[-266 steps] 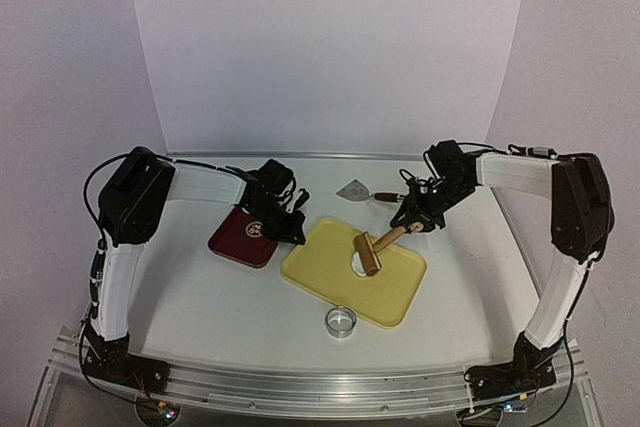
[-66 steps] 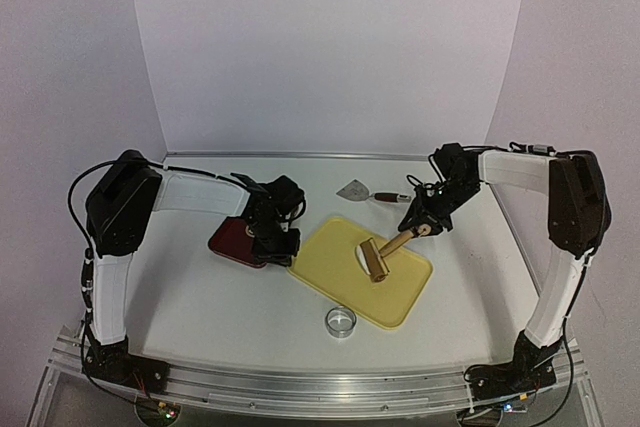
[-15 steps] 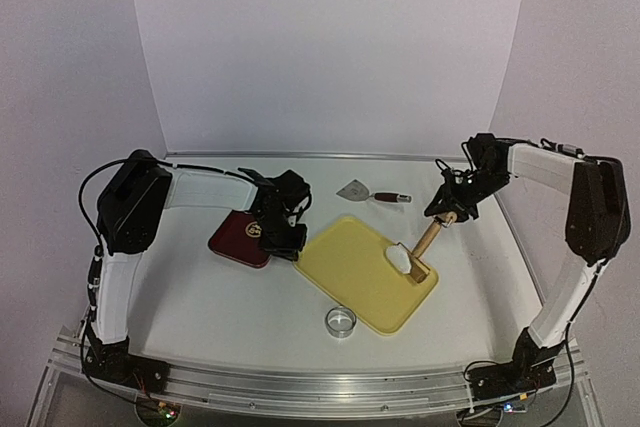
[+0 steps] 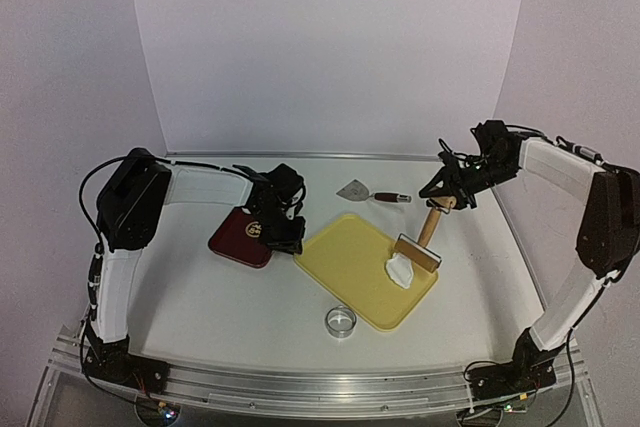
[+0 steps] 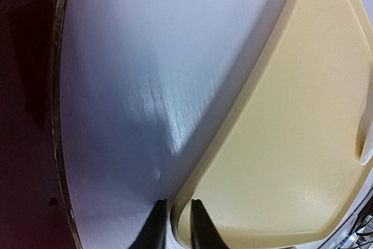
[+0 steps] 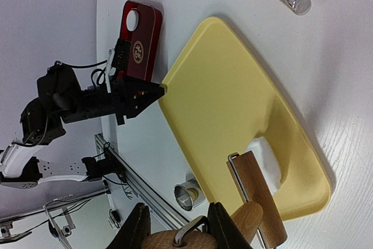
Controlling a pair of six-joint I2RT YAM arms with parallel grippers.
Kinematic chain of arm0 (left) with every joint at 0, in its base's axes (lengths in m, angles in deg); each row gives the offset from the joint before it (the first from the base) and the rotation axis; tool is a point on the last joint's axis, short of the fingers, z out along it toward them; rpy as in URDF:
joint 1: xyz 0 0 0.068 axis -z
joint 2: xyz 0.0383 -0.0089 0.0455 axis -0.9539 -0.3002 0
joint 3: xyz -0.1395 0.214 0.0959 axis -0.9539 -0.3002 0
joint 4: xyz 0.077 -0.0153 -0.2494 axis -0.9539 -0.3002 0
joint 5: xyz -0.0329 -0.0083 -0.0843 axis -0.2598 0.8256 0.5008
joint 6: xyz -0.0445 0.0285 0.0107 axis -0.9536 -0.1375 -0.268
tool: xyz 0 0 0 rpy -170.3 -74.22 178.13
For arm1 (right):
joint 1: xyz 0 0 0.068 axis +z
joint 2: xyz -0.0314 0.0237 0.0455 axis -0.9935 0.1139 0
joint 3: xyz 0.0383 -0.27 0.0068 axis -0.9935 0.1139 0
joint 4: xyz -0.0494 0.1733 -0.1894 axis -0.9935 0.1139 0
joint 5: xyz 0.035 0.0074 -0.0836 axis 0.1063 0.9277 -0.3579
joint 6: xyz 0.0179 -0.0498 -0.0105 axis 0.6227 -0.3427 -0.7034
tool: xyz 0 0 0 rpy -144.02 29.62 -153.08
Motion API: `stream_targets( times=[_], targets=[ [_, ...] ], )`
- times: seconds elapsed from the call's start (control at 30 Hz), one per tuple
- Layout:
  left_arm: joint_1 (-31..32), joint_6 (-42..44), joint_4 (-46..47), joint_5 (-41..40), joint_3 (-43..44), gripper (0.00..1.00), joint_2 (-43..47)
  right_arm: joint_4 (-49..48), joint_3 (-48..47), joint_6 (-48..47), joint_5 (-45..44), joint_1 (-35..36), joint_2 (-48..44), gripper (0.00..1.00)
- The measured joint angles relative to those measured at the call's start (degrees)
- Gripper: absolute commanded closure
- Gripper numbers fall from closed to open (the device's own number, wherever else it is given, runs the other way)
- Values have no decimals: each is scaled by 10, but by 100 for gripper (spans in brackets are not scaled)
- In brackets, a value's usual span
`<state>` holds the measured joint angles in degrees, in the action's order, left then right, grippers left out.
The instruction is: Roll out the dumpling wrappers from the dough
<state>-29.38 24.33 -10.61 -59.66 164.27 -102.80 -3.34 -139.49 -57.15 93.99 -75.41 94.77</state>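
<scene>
The dough [image 4: 399, 270], a white lump at the right corner of the yellow board [image 4: 345, 259], touches the rolling pin [image 4: 420, 252] roller just to its upper right. The handle runs up-right into the right gripper [image 4: 443, 201], which is clamped on it. The left gripper [image 4: 284, 239], well apart, straddles the board's left corner; whether it grips cannot be told.

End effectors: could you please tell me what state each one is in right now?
Left end effector: straddles the corner rim of the yellow board; clamped or not cannot be told.
Right end effector: closed on the handle of the rolling pin.
</scene>
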Motion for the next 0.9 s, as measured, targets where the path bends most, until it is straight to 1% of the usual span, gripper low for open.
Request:
stream_targets(
  times=[0.1, 0.23, 0.33, 0.4, 0.5, 0.57, 0.6, 0.7, 0.77, 0.9],
  targets=[
    [-2, 0, 12, 2, 0, 60, 0, 1, -10, 4, 9, 2, 0, 100],
    [-2, 1, 21, -1, 0, 32, 1, 0, -25, 12, 13, 8, 0, 100],
    [-2, -2, 29, -8, 0, 18, 11, -8, -35, 28, 19, 14, 0, 100],
    [-2, -2, 33, -16, 0, 14, 24, -28, -39, 50, 22, 18, -3, 100],
    [-2, -1, 51, -20, 0, 8, 63, -88, -37, 105, 23, 26, -17, 100],
    [-3, -6, 79, -12, 0, 2, 99, -162, -21, 163, 22, 33, -38, 100],
    [-3, -11, 97, -3, 0, 1, 115, -199, -11, 193, 21, 36, -49, 100],
    [-4, -37, 174, 41, -3, 1, 161, -314, 15, 278, 14, 51, -72, 100],
    [-4, -64, 248, 74, -17, 1, 190, -375, 16, 322, 5, 65, -73, 100],
    [-5, -114, 368, 132, -48, 0, 220, -461, 15, 388, 0, 91, -73, 100]
  ],
)
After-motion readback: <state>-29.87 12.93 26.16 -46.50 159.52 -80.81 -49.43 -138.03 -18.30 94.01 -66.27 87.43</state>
